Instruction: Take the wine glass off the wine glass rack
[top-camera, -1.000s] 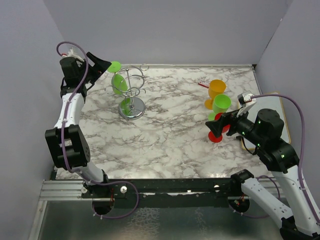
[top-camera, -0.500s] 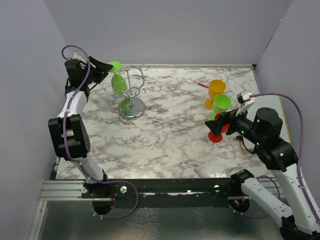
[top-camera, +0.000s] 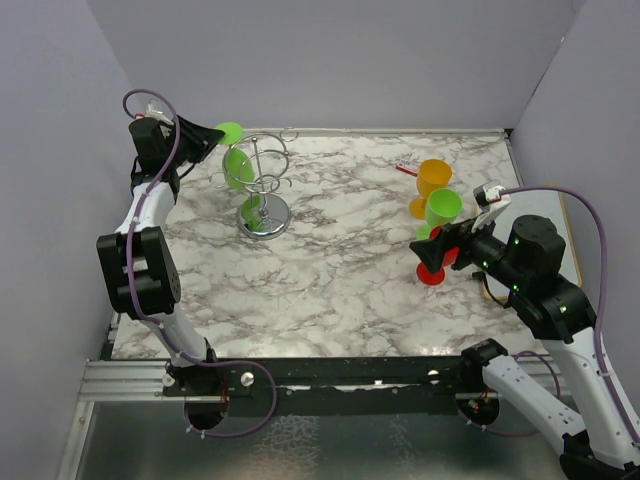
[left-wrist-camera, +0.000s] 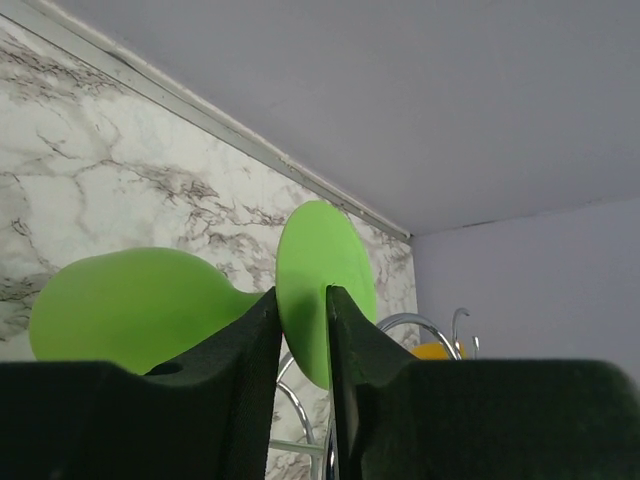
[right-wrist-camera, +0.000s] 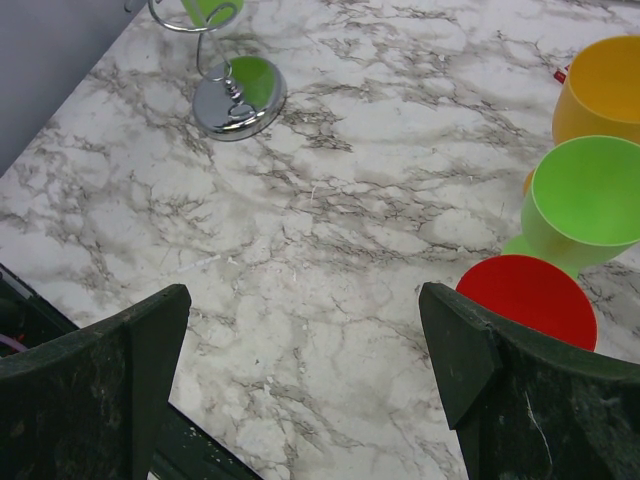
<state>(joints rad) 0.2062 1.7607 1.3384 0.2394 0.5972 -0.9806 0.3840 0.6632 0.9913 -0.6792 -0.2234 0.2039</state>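
The chrome wine glass rack (top-camera: 266, 216) stands at the table's far left, and its round base (right-wrist-camera: 226, 101) also shows in the right wrist view. A green wine glass (top-camera: 238, 165) hangs upside down from the wire arms. Its flat round foot (left-wrist-camera: 322, 262) sticks out to the left, with its bowl (left-wrist-camera: 125, 305) beside. My left gripper (top-camera: 214, 138) is still closing on that foot, one black pad to each side (left-wrist-camera: 302, 300). My right gripper (top-camera: 441, 246) hovers over the right side, jaws wide open with only bare marble between them (right-wrist-camera: 305, 305). A second green shape (top-camera: 250, 208) sits low by the rack's post.
Three cups stand together at the right: orange (top-camera: 433, 178), green (top-camera: 443, 207) and red (top-camera: 432, 270), close under my right gripper. The red one (right-wrist-camera: 526, 300) lies just beside the right fingertip. A small red item (top-camera: 405, 168) lies behind them. Grey walls enclose the marble table (top-camera: 340, 270).
My left gripper moved in a little toward the rack and its jaws closed most of the way around the green glass's foot. The right arm has not moved.
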